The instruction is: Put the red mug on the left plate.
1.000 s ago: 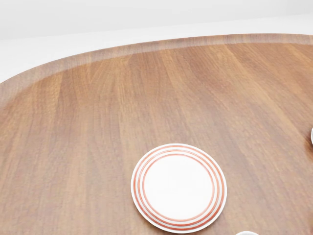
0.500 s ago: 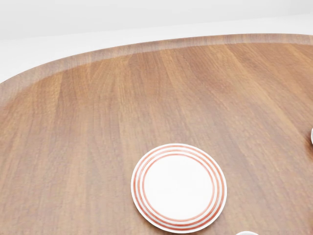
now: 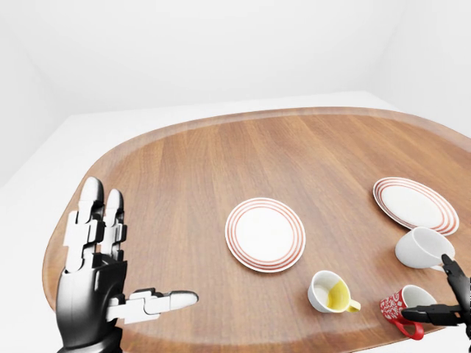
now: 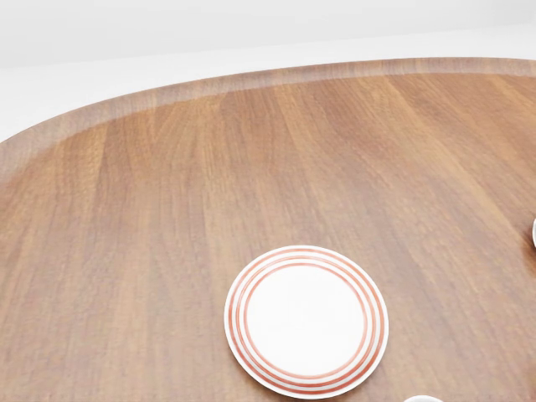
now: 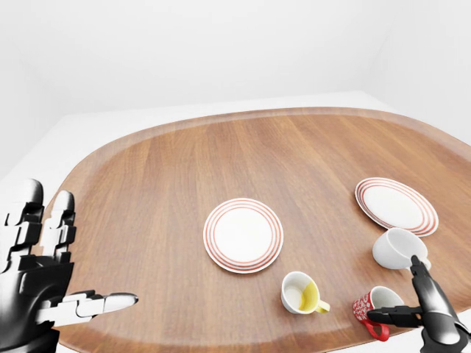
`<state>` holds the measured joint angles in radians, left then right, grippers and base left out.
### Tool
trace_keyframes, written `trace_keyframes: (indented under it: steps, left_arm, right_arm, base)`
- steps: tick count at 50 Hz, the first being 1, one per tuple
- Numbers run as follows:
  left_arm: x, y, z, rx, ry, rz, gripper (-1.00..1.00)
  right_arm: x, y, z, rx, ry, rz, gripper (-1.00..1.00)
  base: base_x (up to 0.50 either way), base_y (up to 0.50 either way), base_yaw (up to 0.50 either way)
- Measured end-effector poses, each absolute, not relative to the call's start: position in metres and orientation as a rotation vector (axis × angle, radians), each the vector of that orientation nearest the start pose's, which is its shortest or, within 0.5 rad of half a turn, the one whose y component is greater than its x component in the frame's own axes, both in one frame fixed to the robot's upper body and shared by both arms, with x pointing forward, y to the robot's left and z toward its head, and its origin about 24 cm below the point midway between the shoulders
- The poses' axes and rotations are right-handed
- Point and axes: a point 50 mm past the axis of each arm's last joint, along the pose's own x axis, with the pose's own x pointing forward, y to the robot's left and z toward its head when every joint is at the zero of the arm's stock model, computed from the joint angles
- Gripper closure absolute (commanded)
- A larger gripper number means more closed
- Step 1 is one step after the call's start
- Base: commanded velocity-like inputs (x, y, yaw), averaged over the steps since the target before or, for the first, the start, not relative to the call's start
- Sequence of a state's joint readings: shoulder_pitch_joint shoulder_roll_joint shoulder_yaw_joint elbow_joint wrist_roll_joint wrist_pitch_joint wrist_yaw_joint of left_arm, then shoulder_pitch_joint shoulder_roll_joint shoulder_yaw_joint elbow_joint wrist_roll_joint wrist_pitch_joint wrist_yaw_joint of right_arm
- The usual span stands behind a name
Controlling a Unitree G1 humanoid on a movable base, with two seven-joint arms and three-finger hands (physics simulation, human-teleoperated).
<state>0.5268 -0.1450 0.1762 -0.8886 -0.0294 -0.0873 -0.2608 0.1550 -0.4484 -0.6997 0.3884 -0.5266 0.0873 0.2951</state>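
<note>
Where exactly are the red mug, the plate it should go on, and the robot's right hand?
red mug (image 5: 366, 304), right-eye view, on its patterned side.
left plate (image 3: 264, 234), left-eye view, on its white centre.
right hand (image 5: 413, 289), right-eye view, midway between the fingertips beside the mug.

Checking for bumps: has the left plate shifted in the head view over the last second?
No. The left plate sits in the same spot against the table's far rim and wood grain.

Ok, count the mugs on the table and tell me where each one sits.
3, all low on the right in the right-eye view: a white mug with yellow inside, the red mug by the right hand, and a white mug on its side above.
</note>
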Motion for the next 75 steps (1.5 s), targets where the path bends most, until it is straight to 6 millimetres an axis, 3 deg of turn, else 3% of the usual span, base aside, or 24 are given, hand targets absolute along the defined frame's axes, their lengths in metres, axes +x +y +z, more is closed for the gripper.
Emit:
trace_keyframes:
  steps: [14,15,16,17,41,53,63,75]
  left_arm:
    - [0.13,0.186,0.152,0.109,-0.451,0.098,-1.0]
    - [0.13,0.186,0.152,0.109,-0.451,0.098,-1.0]
    - [0.13,0.186,0.152,0.109,-0.451,0.098,-1.0]
    - [0.13,0.186,0.152,0.109,-0.451,0.098,-1.0]
    - [0.129,0.186,0.152,0.106,-0.45,0.1,-1.0]
    - [0.129,0.186,0.152,0.105,-0.45,0.1,-1.0]
    - [0.129,0.186,0.152,0.105,-0.45,0.1,-1.0]
    - [0.129,0.187,0.152,0.104,-0.449,0.101,-1.0]
  right_arm:
    - [0.133,-0.404,-0.005,-0.661,0.781,-0.448,-1.0]
    - [0.133,-0.404,-0.006,-0.66,0.784,-0.448,-0.35]
    - [0.133,-0.404,-0.006,-0.659,0.785,-0.446,0.55]
    - [0.133,-0.404,-0.006,-0.655,0.784,-0.442,1.0]
    - [0.131,-0.402,-0.012,-0.65,0.802,-0.439,1.0]
    - [0.134,-0.404,-0.003,-0.664,0.755,-0.479,1.0]
    - [0.149,-0.4,0.033,-0.679,0.563,-0.537,1.0]
    - [0.196,-0.375,0.094,-0.724,0.233,-0.523,1.0]
  base:
    - [0.0,0.0,0.0]
    - [0.0,0.0,0.0]
    - [0.0,0.0,0.0]
    - [0.0,0.0,0.0]
    - [0.0,0.0,0.0]
    - [0.0,0.0,0.0]
    - [0.0,0.0,0.0]
    - [0.0,0.0,0.0]
